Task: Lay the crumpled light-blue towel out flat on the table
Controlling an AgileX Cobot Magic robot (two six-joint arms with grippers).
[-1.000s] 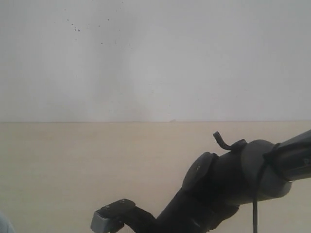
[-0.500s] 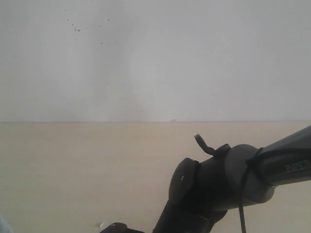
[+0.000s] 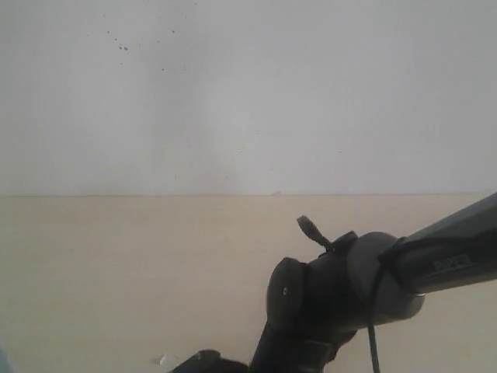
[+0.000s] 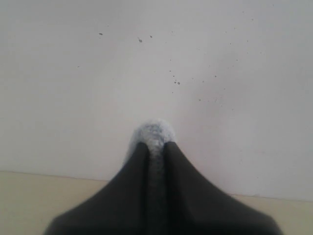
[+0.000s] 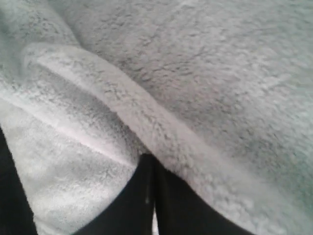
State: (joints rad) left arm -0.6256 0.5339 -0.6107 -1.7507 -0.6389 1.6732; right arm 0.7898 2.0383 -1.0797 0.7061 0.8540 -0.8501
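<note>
1. Firmly pinches a small fluffy tuft of the towel point(image 4: 154, 130) in the left gripper point(image 4: 154, 147), jaws pressed together, the tuft poking out just past the tips.
2. Holds that gripper raised and facing the white wall point(image 4: 146, 58), with only a strip of the table point(image 4: 29, 196) showing beneath it.
3. Clamps the right gripper point(image 5: 152, 164) shut as well, onto a raised fold of the same cloth, its dark fingers point(image 5: 132, 205) meeting right at the fold's edge.
4. Fills the right wrist view with pale terry pile on every side of those fingertips, touching them on both sides.
5. Shows the pinched fold as a thick ridge slanting away from the fingertips across the cloth, with a softer crease beside it.
6. Leaves the long axis and heading of the whole towel impossible to tell: bunched, with no full edge or corner in sight.
7. Brings the right arm point(image 3: 349, 284) in from the right of the exterior view, low over the beige tabletop; cannot make out either grip or the held cloth from there.
</note>
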